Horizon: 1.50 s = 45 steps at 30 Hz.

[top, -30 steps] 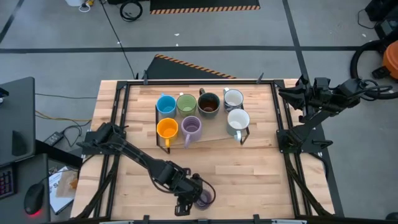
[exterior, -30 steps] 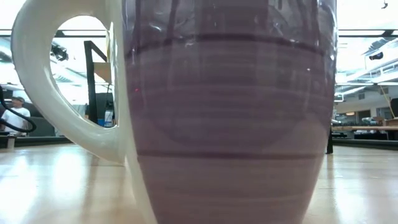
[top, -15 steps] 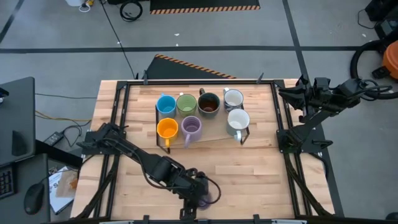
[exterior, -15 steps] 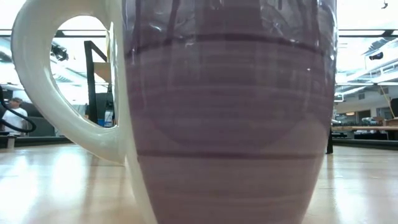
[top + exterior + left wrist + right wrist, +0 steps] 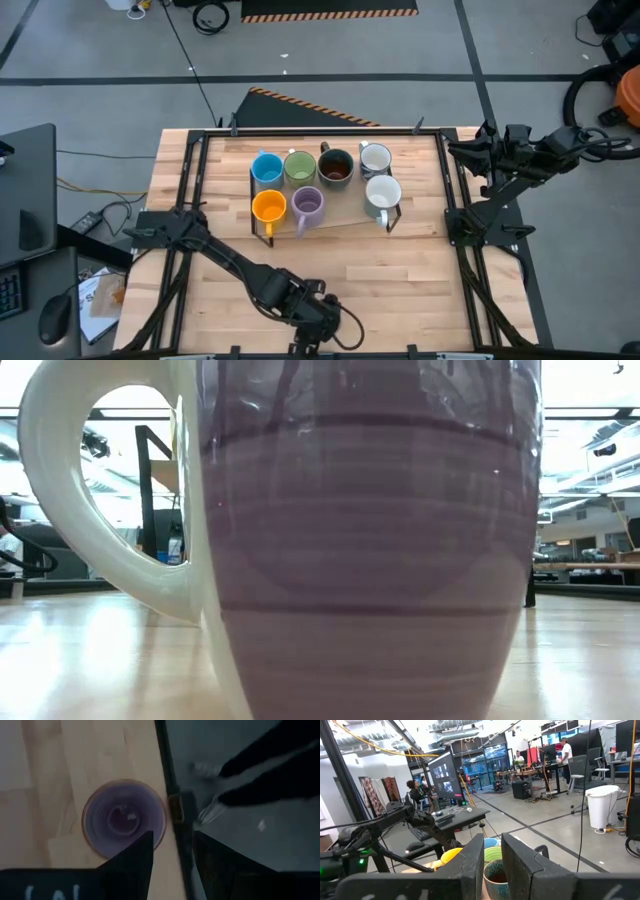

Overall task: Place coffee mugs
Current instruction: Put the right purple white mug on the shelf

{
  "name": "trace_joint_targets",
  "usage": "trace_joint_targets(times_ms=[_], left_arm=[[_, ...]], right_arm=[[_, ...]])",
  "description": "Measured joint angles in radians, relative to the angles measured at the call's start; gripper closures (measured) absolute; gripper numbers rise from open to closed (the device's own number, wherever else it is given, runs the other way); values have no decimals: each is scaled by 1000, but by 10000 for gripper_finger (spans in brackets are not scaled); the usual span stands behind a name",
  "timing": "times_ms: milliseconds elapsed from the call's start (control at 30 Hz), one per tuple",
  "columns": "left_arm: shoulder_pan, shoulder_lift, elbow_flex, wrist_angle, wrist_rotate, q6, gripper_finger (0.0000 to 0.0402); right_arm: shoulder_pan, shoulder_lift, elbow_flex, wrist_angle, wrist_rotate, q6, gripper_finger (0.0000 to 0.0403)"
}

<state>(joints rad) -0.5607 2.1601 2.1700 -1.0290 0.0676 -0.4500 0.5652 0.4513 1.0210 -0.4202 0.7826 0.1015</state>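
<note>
A purple mug with a white handle (image 5: 370, 560) stands on its base at the table's near edge and fills the low view. The left wrist view looks down into this purple mug (image 5: 122, 817). My left gripper (image 5: 172, 837) is open and hovers over it. One finger shows over the mug's rim, the other past the table's edge. In the high view my left gripper (image 5: 325, 322) hides that mug. The blue (image 5: 267, 168), green (image 5: 299, 166), dark brown (image 5: 335, 167), orange (image 5: 268, 206), second purple (image 5: 308, 203) and two white mugs (image 5: 375, 157) (image 5: 383, 191) stand together mid-table. My right gripper (image 5: 458, 151) waits at the right edge, open.
The grouped mugs stand on a flat tray (image 5: 340, 218) toward the table's far side. Bare wood (image 5: 410, 270) lies between the tray and the near edge. The table's dark edge rail (image 5: 167, 780) runs right beside the purple mug. People and desks show in the room behind.
My left gripper has moved toward the table's right and near edge, from beside the purple mug to over it, and now covers it in the high view. The mug has stayed where it was.
</note>
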Motion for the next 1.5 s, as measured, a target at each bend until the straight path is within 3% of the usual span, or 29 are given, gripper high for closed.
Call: trace_joint_targets(times_ms=[200, 433, 1500], left_arm=[[-30, 11, 0, 9, -90, 198, 228], [-54, 37, -3, -17, -124, 410, 214], [-32, 36, -2, -15, -127, 322, 230]], right_arm=[[0, 0, 0, 0, 0, 0, 330], [0, 0, 0, 0, 0, 0, 330], [0, 0, 0, 0, 0, 0, 330]])
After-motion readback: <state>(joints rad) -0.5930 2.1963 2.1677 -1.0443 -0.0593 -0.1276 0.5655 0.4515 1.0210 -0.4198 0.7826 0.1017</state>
